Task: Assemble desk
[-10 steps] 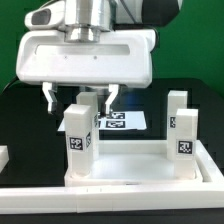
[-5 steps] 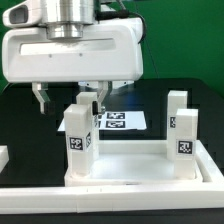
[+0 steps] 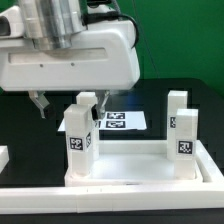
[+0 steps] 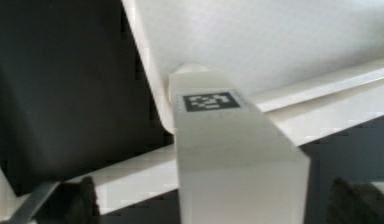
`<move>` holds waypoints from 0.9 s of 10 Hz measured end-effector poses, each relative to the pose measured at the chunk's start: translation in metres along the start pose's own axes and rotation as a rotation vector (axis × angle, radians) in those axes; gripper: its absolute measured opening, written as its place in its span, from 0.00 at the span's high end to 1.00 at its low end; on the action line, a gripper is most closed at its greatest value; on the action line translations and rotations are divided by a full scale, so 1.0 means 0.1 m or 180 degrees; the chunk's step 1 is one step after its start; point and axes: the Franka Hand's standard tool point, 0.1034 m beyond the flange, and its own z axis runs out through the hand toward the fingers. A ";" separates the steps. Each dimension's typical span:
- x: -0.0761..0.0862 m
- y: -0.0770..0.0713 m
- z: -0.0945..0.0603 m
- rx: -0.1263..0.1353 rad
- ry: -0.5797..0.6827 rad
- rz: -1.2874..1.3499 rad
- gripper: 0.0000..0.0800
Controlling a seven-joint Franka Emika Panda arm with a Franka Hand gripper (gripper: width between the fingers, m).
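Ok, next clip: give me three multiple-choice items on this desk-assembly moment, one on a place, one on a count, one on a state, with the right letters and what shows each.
1. Where does the marker board lie in the exterior view?
A. on the black table behind the tabletop panel
B. inside the tabletop panel
C. on top of a leg post

2. How many leg posts stand upright at the tabletop panel in the exterior view?
A. one
B. two
C. four

3. What is the state of the gripper?
A. shut on a leg post
B. shut on nothing
C. open, holding nothing

Answers:
1. A, the board shows flat on the dark surface beyond the panel's far rim.
2. C, two posts near the exterior view's left and two near its right.
3. C, the fingers stand wide apart with nothing held between them.
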 end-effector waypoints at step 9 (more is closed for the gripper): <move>0.00 -0.02 0.01 0.0001 -0.0001 0.2093 0.64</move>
